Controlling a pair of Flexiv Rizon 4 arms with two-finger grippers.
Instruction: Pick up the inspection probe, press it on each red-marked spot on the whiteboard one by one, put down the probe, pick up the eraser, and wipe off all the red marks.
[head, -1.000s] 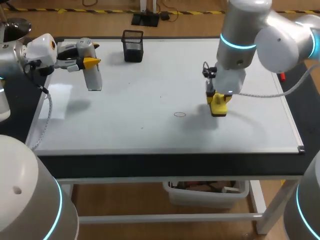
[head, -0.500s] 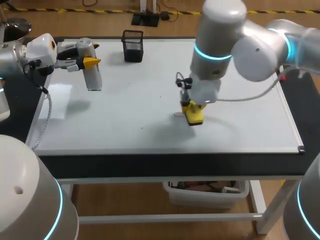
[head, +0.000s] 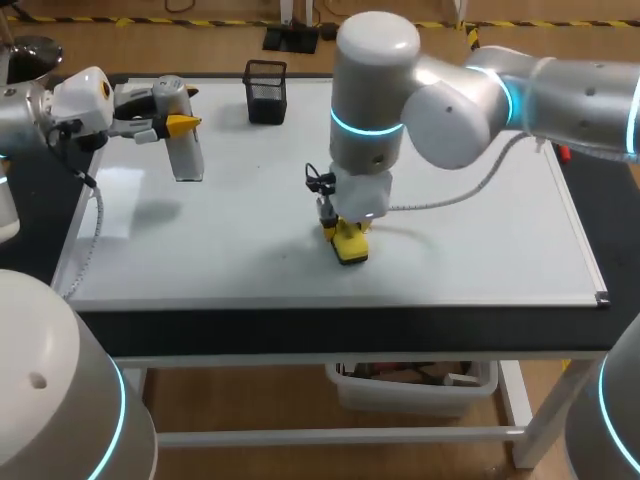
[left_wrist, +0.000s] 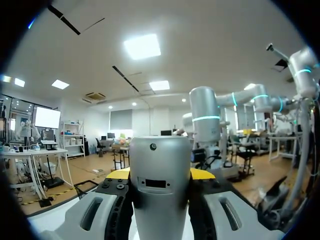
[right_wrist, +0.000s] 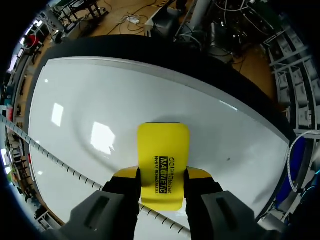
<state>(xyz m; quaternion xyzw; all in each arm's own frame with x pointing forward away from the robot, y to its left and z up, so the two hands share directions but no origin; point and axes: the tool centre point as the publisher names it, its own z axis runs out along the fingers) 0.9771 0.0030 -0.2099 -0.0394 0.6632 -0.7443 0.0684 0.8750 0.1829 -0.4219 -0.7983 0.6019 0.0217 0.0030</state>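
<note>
My left gripper (head: 172, 125) hangs over the back left of the whiteboard (head: 480, 230), shut on the silver inspection probe (head: 186, 152). In the left wrist view the probe (left_wrist: 161, 185) stands between the yellow-tipped fingers (left_wrist: 119, 174). My right arm reaches past the middle. Its gripper (head: 345, 236) is shut on the yellow eraser (head: 350, 247), which is pressed flat on the board near the front centre. The right wrist view shows the eraser (right_wrist: 163, 165) clamped between both fingers (right_wrist: 198, 174) on the white surface (right_wrist: 100, 100). No red mark shows on the board.
A black mesh pen holder (head: 265, 92) stands at the back of the board, left of centre. A small red item (head: 564, 153) peeks out at the board's right edge behind my right arm. The board's front edge runs close to the eraser.
My right arm has swept the eraser leftward across the board, passing over a faint oval mark that no longer shows. The left arm and the probe have not moved.
</note>
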